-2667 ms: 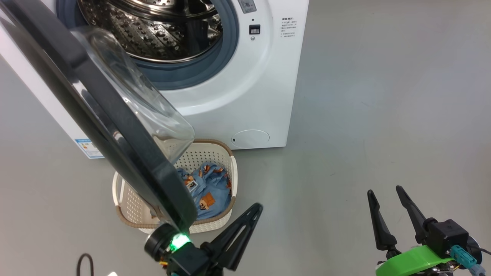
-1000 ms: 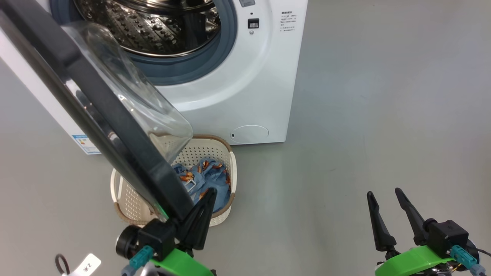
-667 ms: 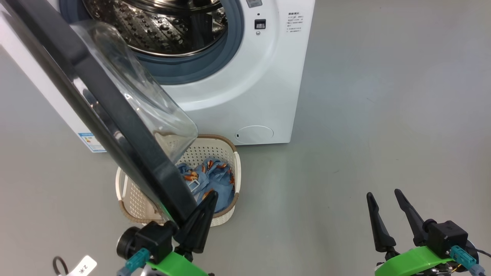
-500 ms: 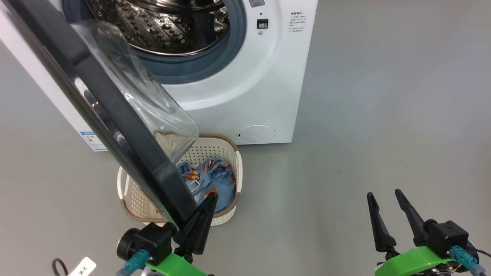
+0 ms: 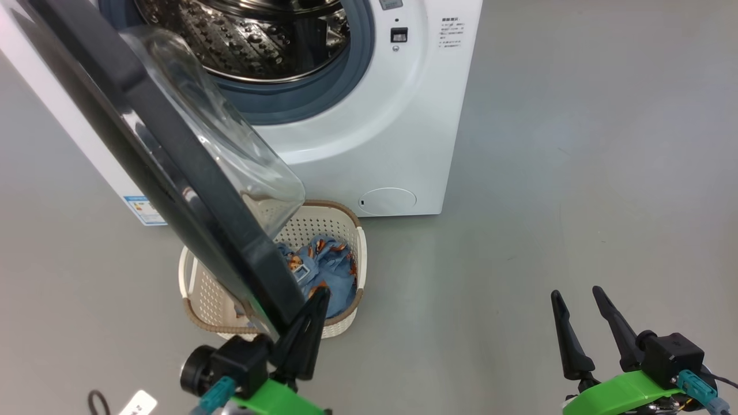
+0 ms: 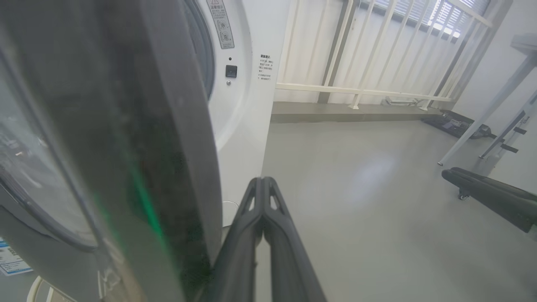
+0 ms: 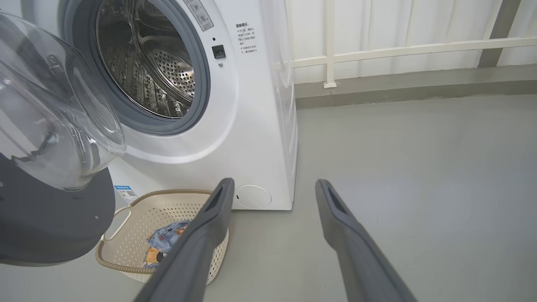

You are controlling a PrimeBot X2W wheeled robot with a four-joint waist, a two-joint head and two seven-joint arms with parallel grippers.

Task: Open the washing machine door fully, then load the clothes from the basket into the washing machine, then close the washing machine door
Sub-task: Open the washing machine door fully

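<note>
Head view: the camera has drifted a touch, so the whole scene slides; against the washing machine [image 5: 375, 132], the washing machine door [image 5: 242, 259] holds about the same angle, swung out but not folded right back.
Left pincer [image 5: 319, 294]: here's the change! It has swung from a slant leaning away from the door to nearly upright, fingers pressed together on nothing, tips at the door's free edge on the glass-bowl side.
Left wrist view: same story, the left pincer [image 6: 262, 181] is just beside the door's dark rim [image 6: 176, 167]; touching or a hair off, I cannot tell.
Right pincer [image 5: 576, 293]: fingers spread wide, empty, well apart from the door, no move at all.
Basket [image 5: 323, 227]: on the floor beneath the door's lower edge, partly hidden behind it.
Clothes [image 5: 328, 265]: all still in the basket, just past the door's edge.
Drum [image 5: 248, 40]: bare steel showing beyond the door, nothing loaded.
What it means: step one is in hand; that shut pincer looks lined up as a prod to shove the door wider.
Why it matters: the door overhangs the basket, so the clothes look hard to reach until it swings clear.
Watch for: a glossy rim that slim tips could slide off.
</note>
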